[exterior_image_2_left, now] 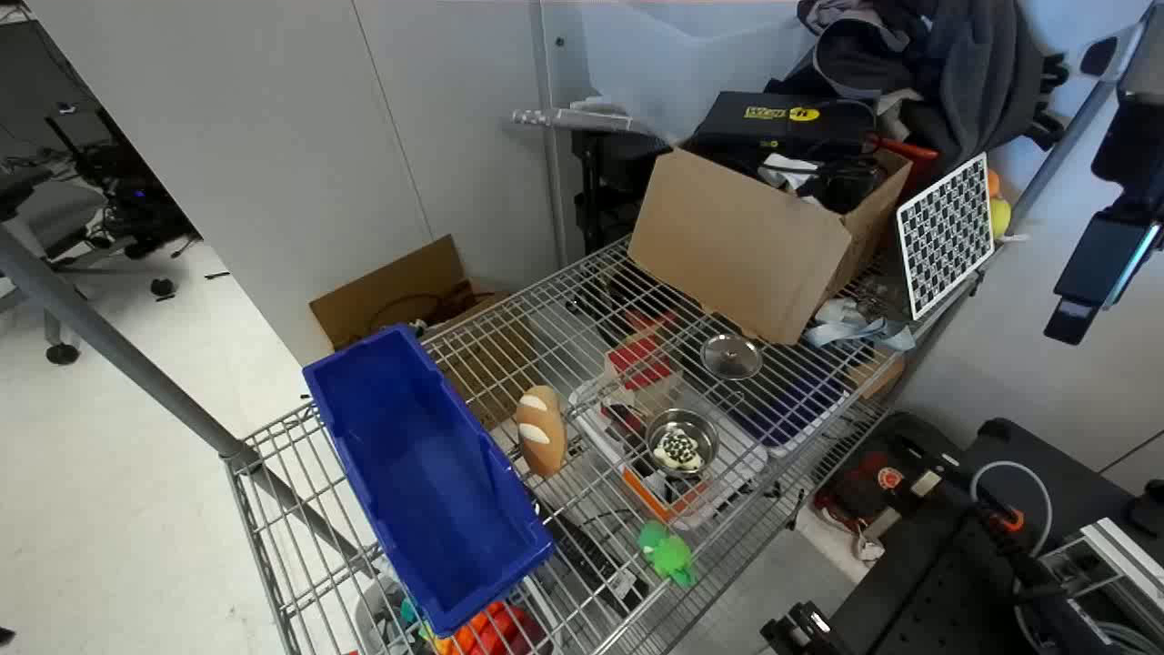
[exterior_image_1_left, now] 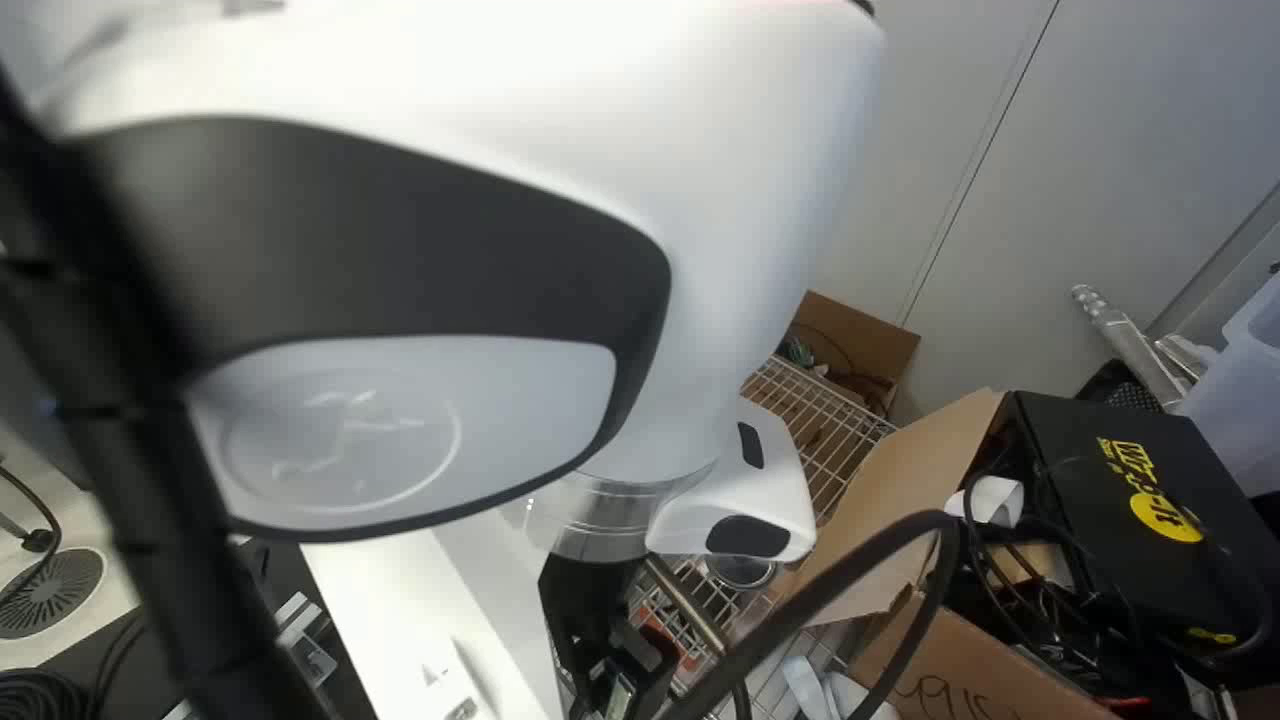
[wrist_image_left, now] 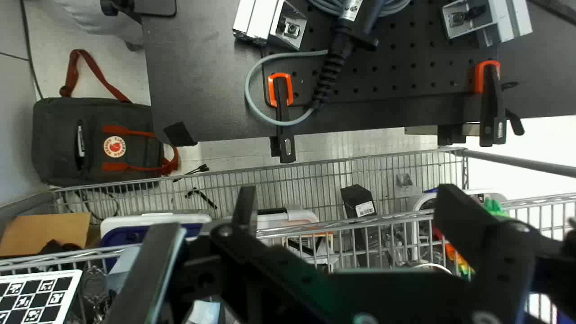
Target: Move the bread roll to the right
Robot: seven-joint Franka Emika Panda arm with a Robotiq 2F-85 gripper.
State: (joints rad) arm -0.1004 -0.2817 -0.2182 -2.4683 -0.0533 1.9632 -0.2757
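In an exterior view the bread roll (exterior_image_2_left: 541, 432) lies near the frame's centre on the wire worktop (exterior_image_2_left: 491, 359), between a blue bin (exterior_image_2_left: 436, 491) at left and a metal pot (exterior_image_2_left: 684, 416) at right. The end effector (wrist_image_left: 330, 204), in the wrist view, has its jaws spread wide.

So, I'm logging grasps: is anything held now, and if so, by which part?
Nothing is held: the tool stands open, and the bread roll lies beside the blue bin.
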